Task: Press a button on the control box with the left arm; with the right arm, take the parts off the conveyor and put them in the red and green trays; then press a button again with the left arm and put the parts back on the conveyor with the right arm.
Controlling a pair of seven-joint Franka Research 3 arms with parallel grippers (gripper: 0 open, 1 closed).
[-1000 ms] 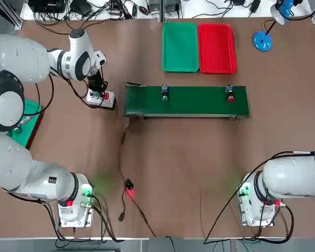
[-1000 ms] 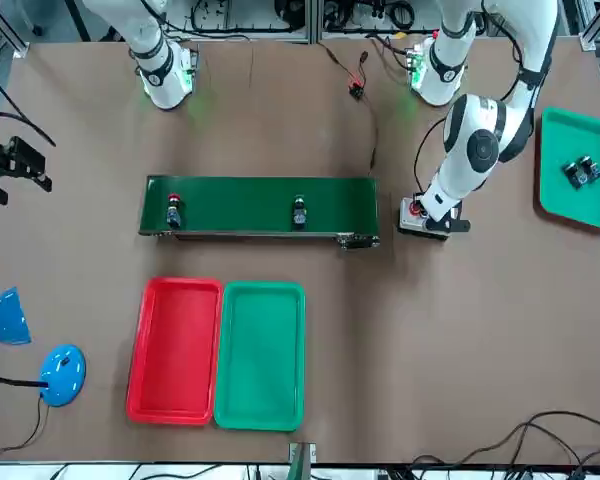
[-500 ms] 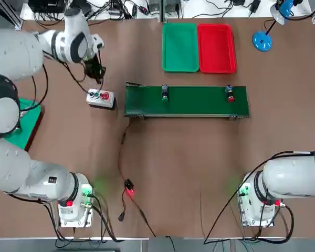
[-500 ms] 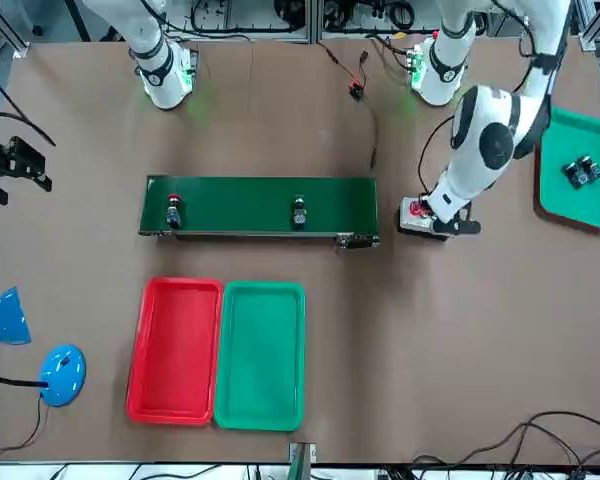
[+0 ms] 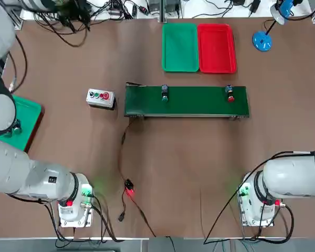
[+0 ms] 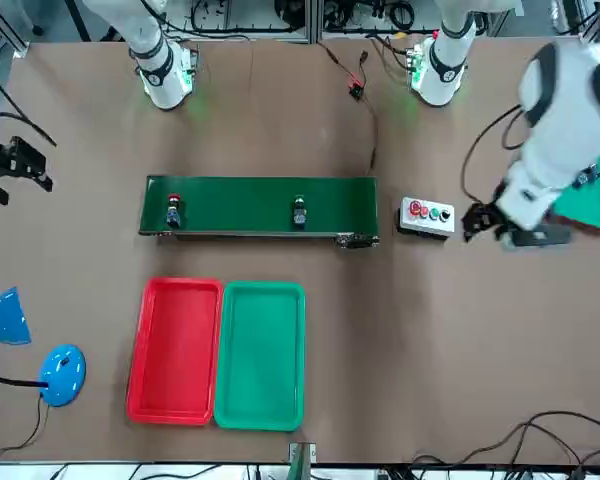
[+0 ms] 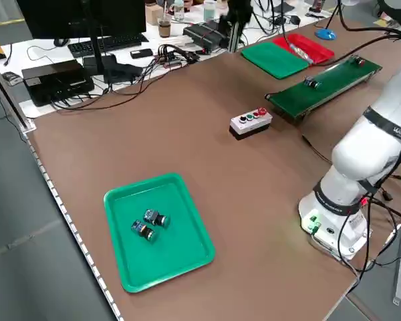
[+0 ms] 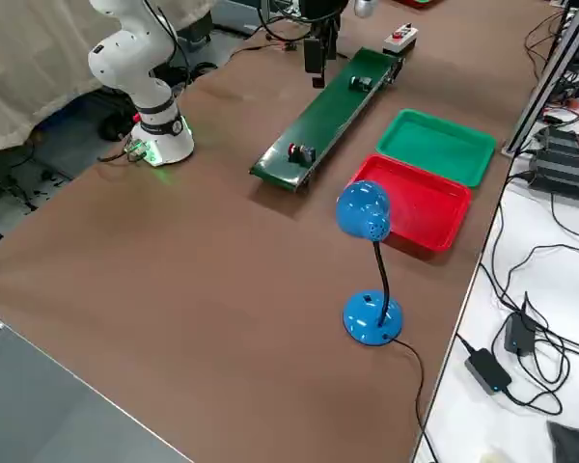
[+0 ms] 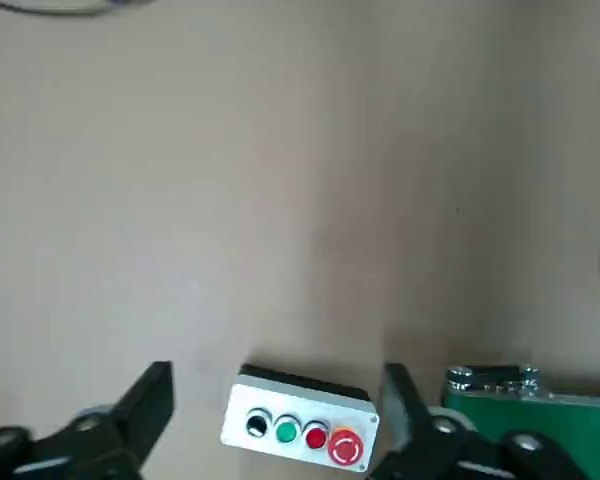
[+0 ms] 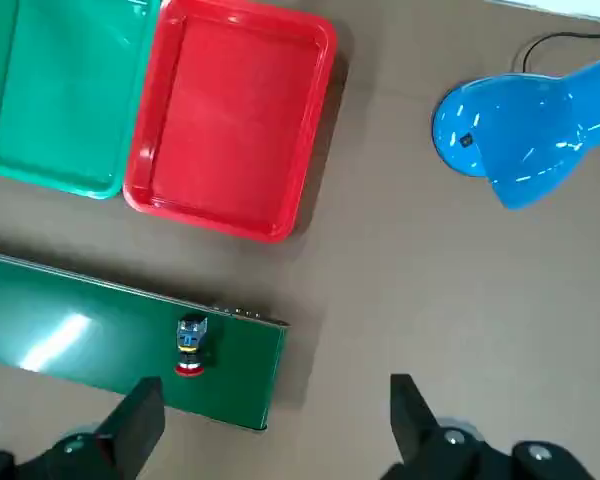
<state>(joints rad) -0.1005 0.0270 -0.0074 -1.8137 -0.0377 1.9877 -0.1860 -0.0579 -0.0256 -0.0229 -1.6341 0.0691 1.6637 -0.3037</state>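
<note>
Lifted clear of the control box [image 5: 101, 98] since a second ago, the left gripper [image 9: 276, 415] now hangs high above the desk [image 5: 173, 157], its jaws spread wide and holding nothing; in its wrist view the box with its row of buttons sits between the two fingers, well below them. Both parts remain on the green conveyor [image 5: 186, 101]: a green-capped part [image 5: 165, 94] near the middle of the belt and a red-capped part [image 5: 230, 94] toward the end nearest the right arm. The green tray [image 5: 180, 47] and the red tray [image 5: 216, 48] lie side by side beyond the conveyor, both bare. The right gripper [image 10: 270, 425] waits above the belt's end, jaws wide and empty, with the red-capped part in its view. With the button press apparently done, the right arm's pick looks to be the step in hand. Done well, it would descend straight over the red-capped part, straddle its body squarely before closing, and lift vertically so the part does not drag on the belt, then set it in the tray of matching colour.
</note>
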